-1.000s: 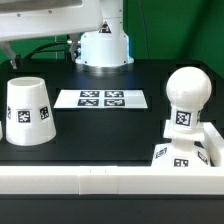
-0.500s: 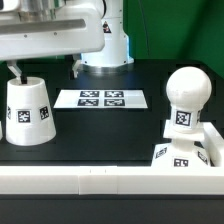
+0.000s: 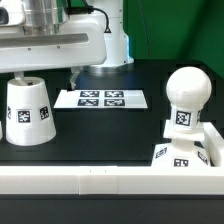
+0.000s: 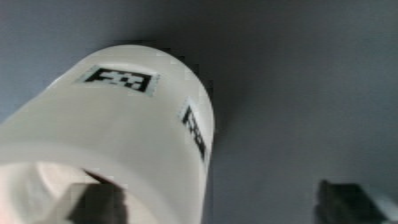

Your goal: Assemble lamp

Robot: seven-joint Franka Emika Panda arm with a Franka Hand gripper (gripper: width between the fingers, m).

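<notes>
The large white tapered plastic shade [image 3: 29,111] stands upright on the black table [image 3: 110,135], narrow end up, with black-and-white square tags on its side. The arm's white wrist body [image 3: 55,42] hangs directly above it. In the exterior view the two-finger gripper is mostly hidden by that wrist body; only one dark fingertip [image 3: 14,73] shows inside the shade's open top on one side and another [image 3: 74,70] well off on the other side.

In the wrist view the shade [image 4: 116,130] fills the left part of the view, two of its side tags visible. One dark finger [image 4: 93,203] reaches inside the shade's open top and the other [image 4: 349,203] is well clear of it over bare table. The fingers are spread wide apart and grip nothing. Whether the nearer finger touches the shade cannot be told. The shade sits off-centre beneath the gripper, towards the first finger rather than squarely between the two.

Beyond the far finger, flat on the table, lies the marker board [image 3: 101,98] with its two rows of printed tags. Well away from the gripper, on the marker board's far side, the white rounded bulb [image 3: 186,98] stands upright on the flat white square base [image 3: 181,154], both tagged, near the white front rail [image 3: 80,181].
</notes>
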